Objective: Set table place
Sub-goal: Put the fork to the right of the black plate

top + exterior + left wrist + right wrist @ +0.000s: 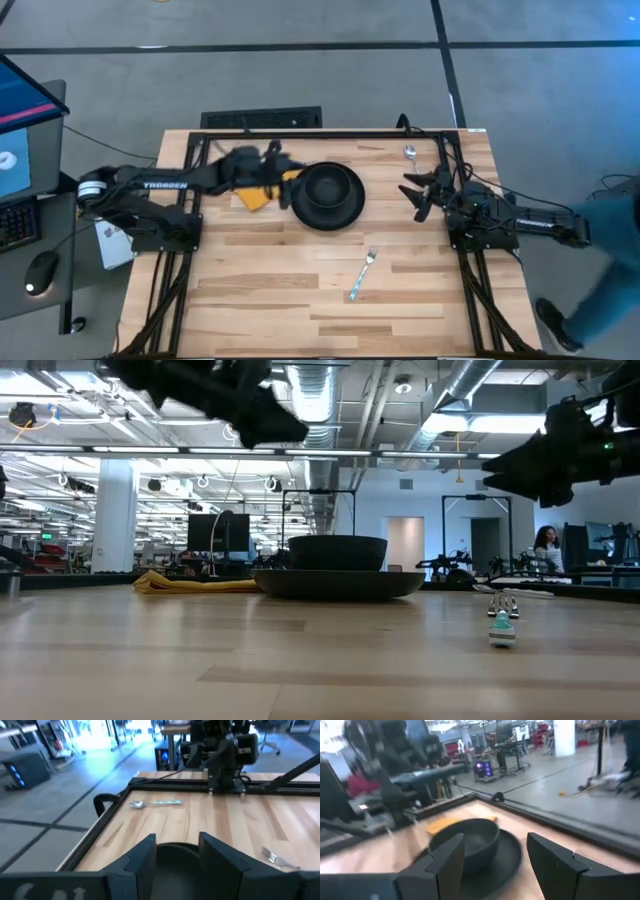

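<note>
A black bowl (328,186) sits in a round black plate (327,216) at the table's far middle. A yellow-orange cloth (258,195) lies left of the plate, partly under my left arm. A silvery spoon (410,152) lies at the far right and a fork (362,273) lies nearer the middle. My left gripper (283,165) is open above the table by the plate's far left; its wrist view shows the bowl's rim (176,851) beyond the fingers. My right gripper (412,197) is open in the air right of the plate, facing the bowl (470,837).
The table (260,300) has a black frame (330,132) along its edges. A monitor, keyboard and mouse (40,270) stand off the table's left. A person (600,280) is beyond the table's right edge. Bare wood lies along the near half around the fork.
</note>
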Available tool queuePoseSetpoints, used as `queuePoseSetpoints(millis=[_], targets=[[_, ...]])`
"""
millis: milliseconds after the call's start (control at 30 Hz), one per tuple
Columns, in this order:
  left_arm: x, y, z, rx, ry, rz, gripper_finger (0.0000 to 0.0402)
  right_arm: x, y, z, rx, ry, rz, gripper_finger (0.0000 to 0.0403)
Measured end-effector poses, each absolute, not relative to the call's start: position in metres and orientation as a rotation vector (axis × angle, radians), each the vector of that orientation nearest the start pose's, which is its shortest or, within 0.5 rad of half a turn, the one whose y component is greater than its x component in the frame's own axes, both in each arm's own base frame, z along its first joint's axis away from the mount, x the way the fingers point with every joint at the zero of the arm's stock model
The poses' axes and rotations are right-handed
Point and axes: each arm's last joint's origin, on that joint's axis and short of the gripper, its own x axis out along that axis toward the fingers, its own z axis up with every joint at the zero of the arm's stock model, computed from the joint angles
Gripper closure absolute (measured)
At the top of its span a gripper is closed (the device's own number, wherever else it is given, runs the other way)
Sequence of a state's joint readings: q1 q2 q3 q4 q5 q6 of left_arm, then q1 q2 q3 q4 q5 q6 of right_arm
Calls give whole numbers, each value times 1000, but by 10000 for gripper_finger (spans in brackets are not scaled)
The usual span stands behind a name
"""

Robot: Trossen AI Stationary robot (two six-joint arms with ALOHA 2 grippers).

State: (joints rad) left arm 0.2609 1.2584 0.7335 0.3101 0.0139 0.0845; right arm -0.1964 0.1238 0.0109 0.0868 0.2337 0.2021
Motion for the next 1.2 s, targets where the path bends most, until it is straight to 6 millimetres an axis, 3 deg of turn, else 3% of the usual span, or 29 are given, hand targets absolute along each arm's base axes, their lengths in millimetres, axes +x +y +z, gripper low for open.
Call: queuePoseSetpoints(millis=[233, 367, 567, 933, 1200], targets=[[229, 58, 213, 42, 126, 233, 262, 101, -25, 166, 418, -67, -413, 163], [219, 56, 198, 42, 123, 257, 262, 102, -24, 168, 465, -94, -392, 163], [218, 56, 196, 42, 137, 253, 262, 102, -21, 173, 468, -129, -351, 163], [218, 55, 195, 77, 150, 225, 262, 112, 2, 178, 529, -79, -111, 163], [218, 55, 196, 117, 145, 226, 262, 135, 16, 221, 452, 41, -148, 163]])
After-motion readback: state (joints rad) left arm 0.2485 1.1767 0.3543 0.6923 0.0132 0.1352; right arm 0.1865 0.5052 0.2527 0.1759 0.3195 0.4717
